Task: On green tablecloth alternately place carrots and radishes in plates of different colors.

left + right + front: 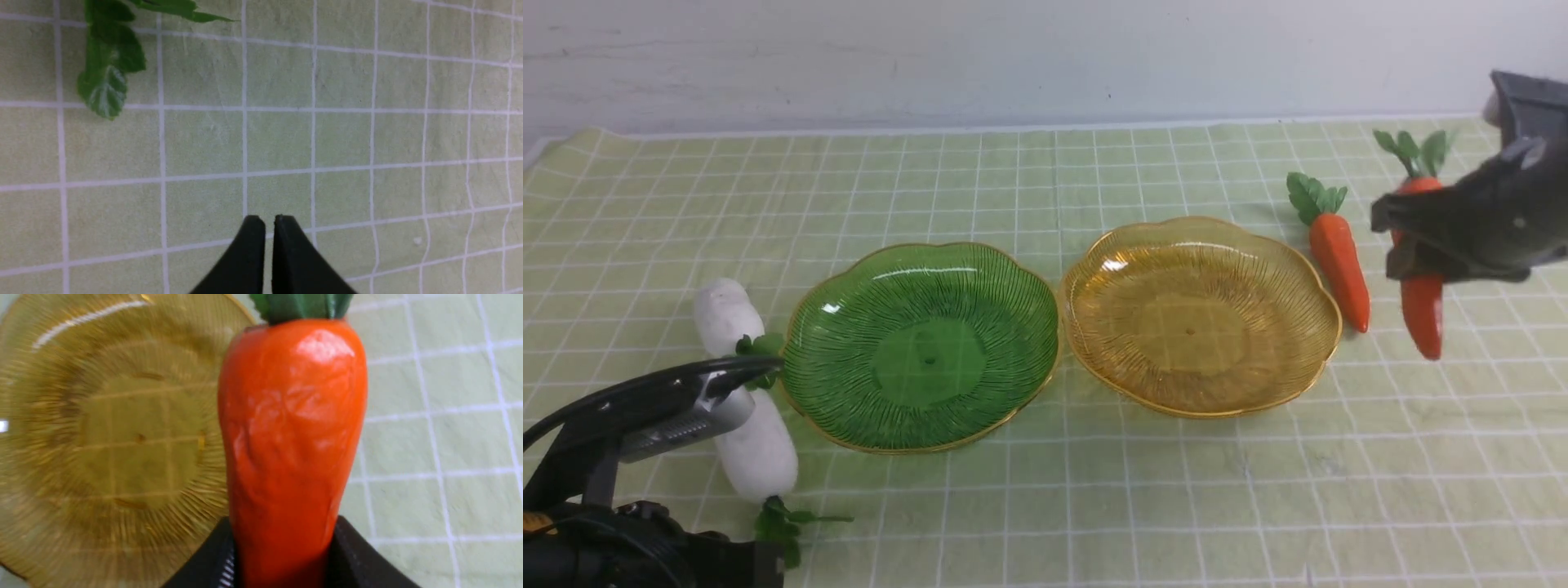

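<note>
I log the cloth surface (1045,490) as matt, woven-looking and lightly wrinkled. Both the green plate (923,359) and the amber plate (1201,327) are translucent ribbed plastic, glossy with bright glints. Up close I see the carrot (292,428) glossy orange, its skin faintly dimpled. The radish (756,457) is white, dull and slightly rough. The left end effector (269,222) has matt black fingers (249,253).

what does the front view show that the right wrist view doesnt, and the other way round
Front only: the green plate, the far radish, the near radish, the loose carrot and the left tool. Right wrist only: the fingers of the right tool pressed on both sides of the held carrot. Both: that tool and carrot, the amber plate and the green tablecloth.
</note>
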